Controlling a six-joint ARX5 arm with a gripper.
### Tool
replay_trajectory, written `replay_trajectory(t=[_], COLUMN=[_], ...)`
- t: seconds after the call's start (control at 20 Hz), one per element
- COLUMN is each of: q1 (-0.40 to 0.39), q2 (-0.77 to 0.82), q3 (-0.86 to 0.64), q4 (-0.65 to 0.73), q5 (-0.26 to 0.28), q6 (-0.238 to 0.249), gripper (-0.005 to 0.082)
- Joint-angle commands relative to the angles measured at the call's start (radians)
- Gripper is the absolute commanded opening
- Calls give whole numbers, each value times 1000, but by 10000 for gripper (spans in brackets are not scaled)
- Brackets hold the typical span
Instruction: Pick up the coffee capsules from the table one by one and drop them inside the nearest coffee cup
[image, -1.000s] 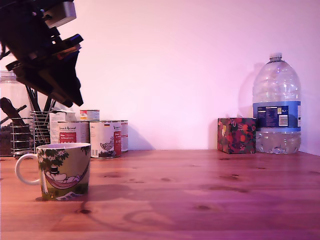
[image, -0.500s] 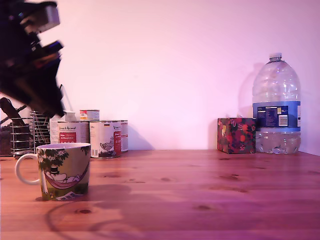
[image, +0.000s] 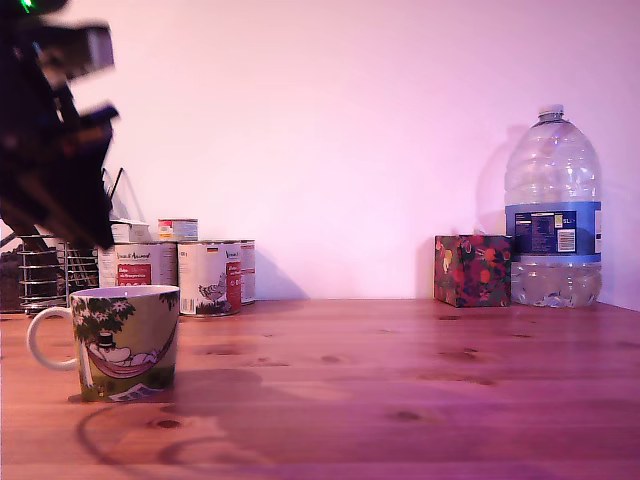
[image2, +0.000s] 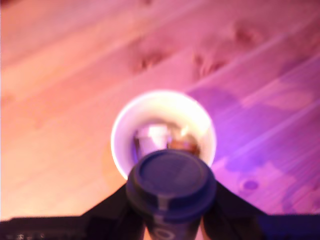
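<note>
Your black gripper (image2: 171, 220) was clamped on a dark, round, flat-topped coffee capsule (image2: 171, 181) above the glossy ceramic mug with green foliage print and white loop handle (image: 127, 340), which stood on the grainy reddish-brown wooden tabletop (image: 400, 390) at the exterior view's left. Only your blurred wrist view showed the capsule and a few indistinct items inside the mug; the exterior view cut the arm off at its edge.

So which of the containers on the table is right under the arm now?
The mug with the hammock cartoon, alone at the front; the tin cans and water bottle stand back by the wall.
</note>
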Motion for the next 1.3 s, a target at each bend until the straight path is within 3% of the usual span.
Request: replay_trajectory(t=[0.0, 0.5, 1.25], q1=[-2, -7, -13], q2=[45, 241, 256], q3=[40, 253, 259], q4=[-10, -218, -274], q5=[0, 6, 5], q6=[-3, -4, -14], gripper=[201, 201, 203])
